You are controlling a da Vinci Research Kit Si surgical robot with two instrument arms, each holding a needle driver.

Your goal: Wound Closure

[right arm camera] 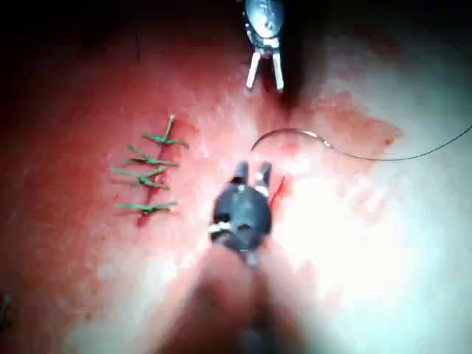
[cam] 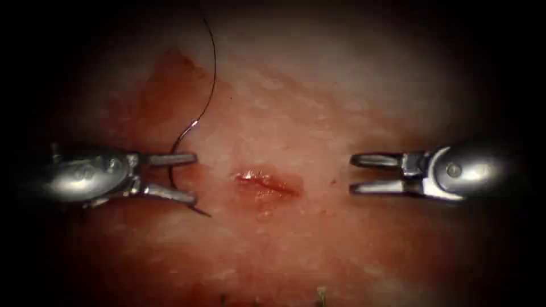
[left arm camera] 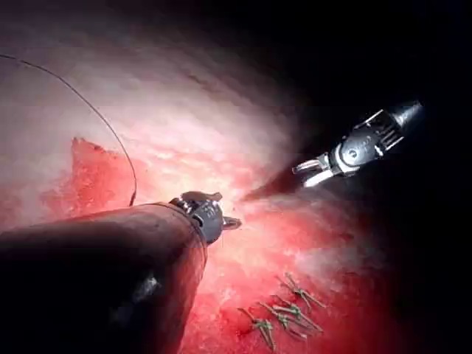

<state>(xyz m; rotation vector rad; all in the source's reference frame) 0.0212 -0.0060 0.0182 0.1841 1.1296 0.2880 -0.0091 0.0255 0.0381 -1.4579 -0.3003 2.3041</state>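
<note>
My left tool (cam: pixel 190 178) and right tool (cam: pixel 358 174) both gape, holding nothing. Curved needle (cam: pixel 181 170) lies on the tissue (cam: pixel 341 102) left of the short red cut (cam: pixel 267 182), passing between my left jaws; dark thread (cam: pixel 211 68) trails upward.

Dark vignette rings the endoscope view; glare whitens the tissue (right arm camera: pixel 383 243) in both wrist views.

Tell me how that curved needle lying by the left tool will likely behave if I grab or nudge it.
The needle is a thin curved wire lying between the open jaws of the left tool, held by neither tool, so it probably rocks or spins when nudged. The tissue looks wet, so it may slide. The trailing thread looks limp and would likely drag.
</note>
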